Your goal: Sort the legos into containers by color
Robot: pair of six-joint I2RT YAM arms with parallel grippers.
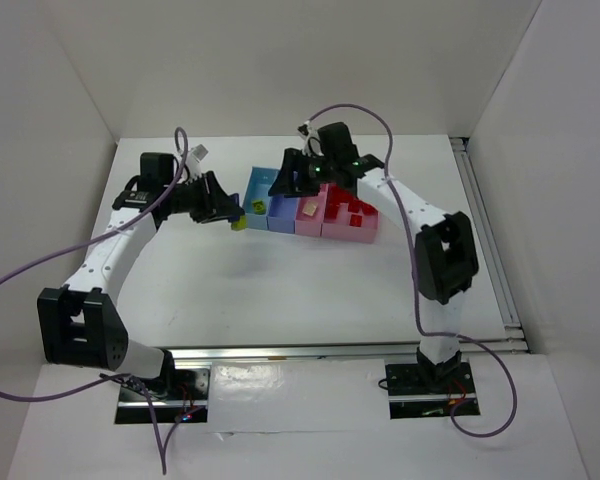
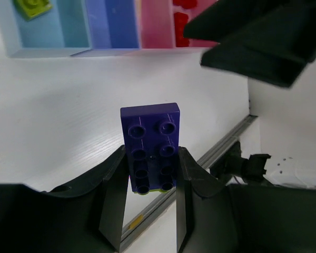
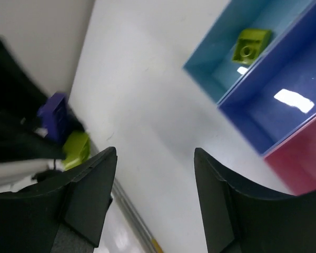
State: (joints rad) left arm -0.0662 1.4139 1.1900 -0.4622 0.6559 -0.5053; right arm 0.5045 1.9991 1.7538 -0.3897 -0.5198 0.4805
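Note:
My left gripper (image 1: 230, 212) (image 2: 151, 163) is shut on a purple-blue lego (image 2: 150, 145) with a yellow-green lego (image 1: 239, 222) stuck under it, held just left of the containers. The pair also shows in the right wrist view, purple-blue (image 3: 55, 117) above yellow-green (image 3: 76, 149). The light blue bin (image 1: 253, 213) (image 3: 210, 66) holds one yellow-green lego (image 3: 251, 43) (image 2: 34, 6). The darker blue bin (image 1: 282, 210) (image 3: 284, 100) looks empty. A whitish lego (image 1: 307, 207) lies in the pink bin (image 1: 309, 224). Several red legos (image 1: 355, 212) lie in the wider pink bin (image 1: 346, 235). My right gripper (image 1: 285, 182) (image 3: 155, 158) is open and empty above the bins' left end.
White walls enclose the table on the left, back and right. A metal rail (image 1: 485, 235) runs along the right edge and another (image 1: 310, 350) along the near edge. The right arm (image 2: 258, 42) hangs close over the left gripper's path to the bins.

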